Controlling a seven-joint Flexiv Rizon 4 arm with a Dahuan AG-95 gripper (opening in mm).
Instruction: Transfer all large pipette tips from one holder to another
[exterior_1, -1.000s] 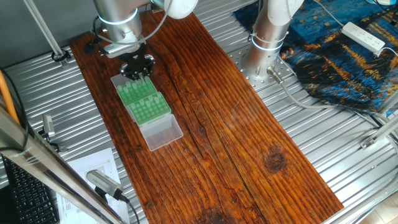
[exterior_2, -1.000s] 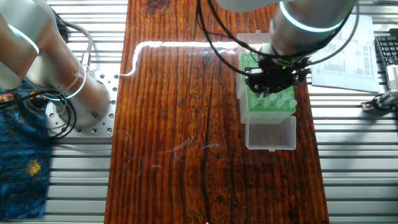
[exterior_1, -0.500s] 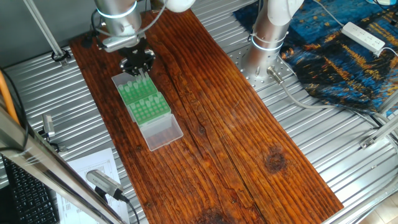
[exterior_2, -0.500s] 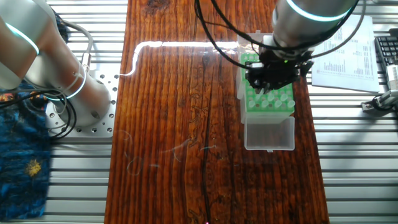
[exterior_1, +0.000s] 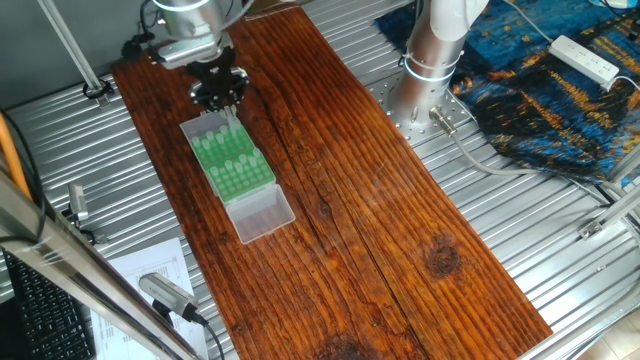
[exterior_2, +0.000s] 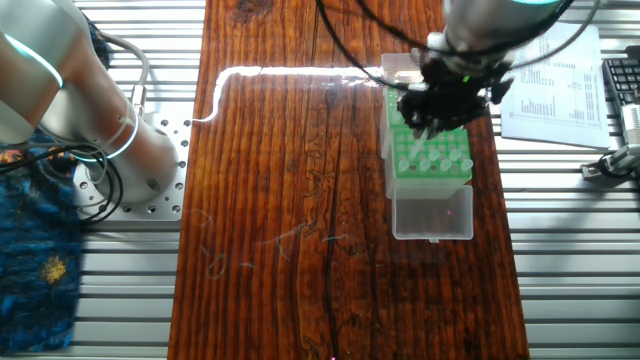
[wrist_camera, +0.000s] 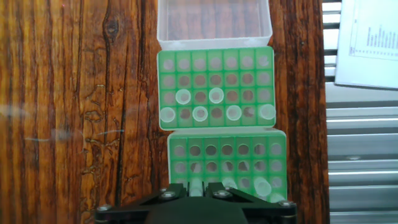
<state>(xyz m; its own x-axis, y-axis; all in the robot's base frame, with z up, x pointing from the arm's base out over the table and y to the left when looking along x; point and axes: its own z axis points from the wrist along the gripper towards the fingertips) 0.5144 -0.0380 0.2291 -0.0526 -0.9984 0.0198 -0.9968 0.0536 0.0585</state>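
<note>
The hand (wrist_camera: 198, 190) pinches one large pipette tip (wrist_camera: 196, 186) above the near green rack (wrist_camera: 227, 163). Six tips (wrist_camera: 216, 95) stand in the far rack (wrist_camera: 216, 87) on the bench (wrist_camera: 74, 93).

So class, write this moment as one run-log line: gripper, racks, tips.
gripper: raised over near green plastic rack, translucent whitish conical tip between fingers | far green rack: six tips seated | near rack: some tips

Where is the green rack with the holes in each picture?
One fixed view: green rack at upper left, just below the gripper.
The other fixed view: upper right, partly under the gripper.
Hand view: centre, reaching the bottom edge.
Shared landmark: the clear plastic lid beside the rack.
</note>
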